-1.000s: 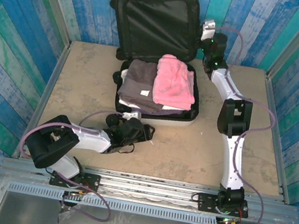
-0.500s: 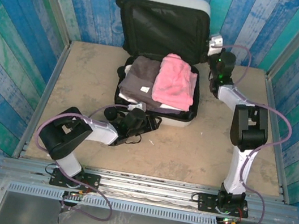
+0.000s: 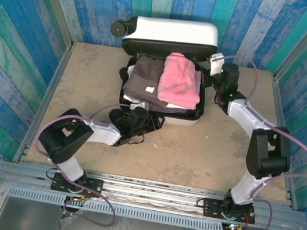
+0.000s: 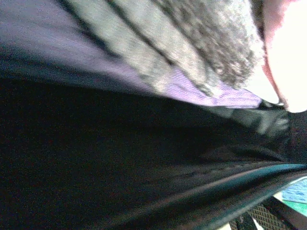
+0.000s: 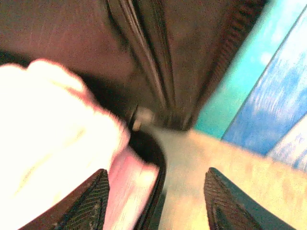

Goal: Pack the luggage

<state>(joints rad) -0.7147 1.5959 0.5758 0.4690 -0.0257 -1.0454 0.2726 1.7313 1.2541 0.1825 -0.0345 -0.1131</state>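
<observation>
Closing seems in hand: the luggage (image 3: 182, 120), at the middle of the far edge of the table (image 3: 89, 75), has its lid (image 3: 172, 35) half down, the right gripper (image 5: 157, 175) beside it holds its jaws apart with nothing between them, the left gripper's (image 3: 140, 117) jaws I cannot make out, and next the lid needs pressing shut.

- Luggage (image 3: 171, 34): tilted lid stands behind the far ends of the grey garment (image 3: 145, 78) and pink garment (image 3: 181, 81).
- Left gripper (image 3: 139, 118): fingers lost in dark clutter, spread unreadable.
- Right gripper (image 5: 156, 201): view motion-blurred, fingers (image 5: 86, 203) cut off by the bottom edge.
</observation>
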